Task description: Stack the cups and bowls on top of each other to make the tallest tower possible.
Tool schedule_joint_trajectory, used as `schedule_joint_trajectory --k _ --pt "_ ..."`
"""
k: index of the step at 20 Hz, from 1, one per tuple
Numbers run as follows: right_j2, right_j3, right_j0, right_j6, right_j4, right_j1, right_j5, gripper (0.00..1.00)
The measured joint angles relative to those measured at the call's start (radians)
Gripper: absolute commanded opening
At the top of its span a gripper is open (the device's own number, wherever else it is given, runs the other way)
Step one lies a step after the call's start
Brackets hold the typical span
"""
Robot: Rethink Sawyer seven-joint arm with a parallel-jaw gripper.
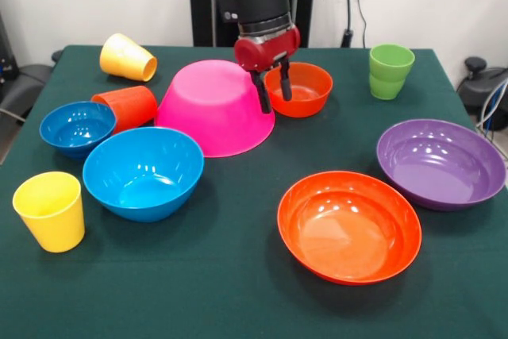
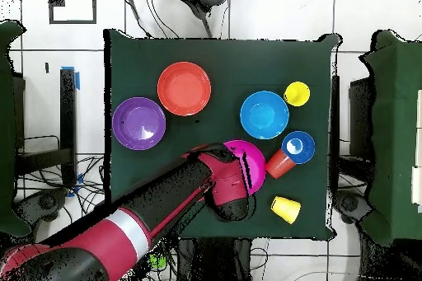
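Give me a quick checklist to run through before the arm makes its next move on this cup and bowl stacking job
1. Gripper free to grasp: ok, fingers apart and nothing held.
2. Gripper lined up with a target: cannot tell, it hangs between the large pink bowl and the small orange bowl.
3. Base ready: ok, the large pink bowl sits upside down with a flat top.
4. Tower started: not ok, nothing rests on the pink bowl yet.
5. Cups upright: not ok, the orange-red cup and one yellow cup lie on their sides; the green cup and the other yellow cup stand.
6. Medium blue bowl reachable: ok, open side up, uncovered.
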Motion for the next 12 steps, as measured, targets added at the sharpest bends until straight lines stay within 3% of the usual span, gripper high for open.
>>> schedule_joint_trajectory --k 12 --pt "0.0 -0.013 0.031 0.0 -0.055 0.085 0.05 1.0"
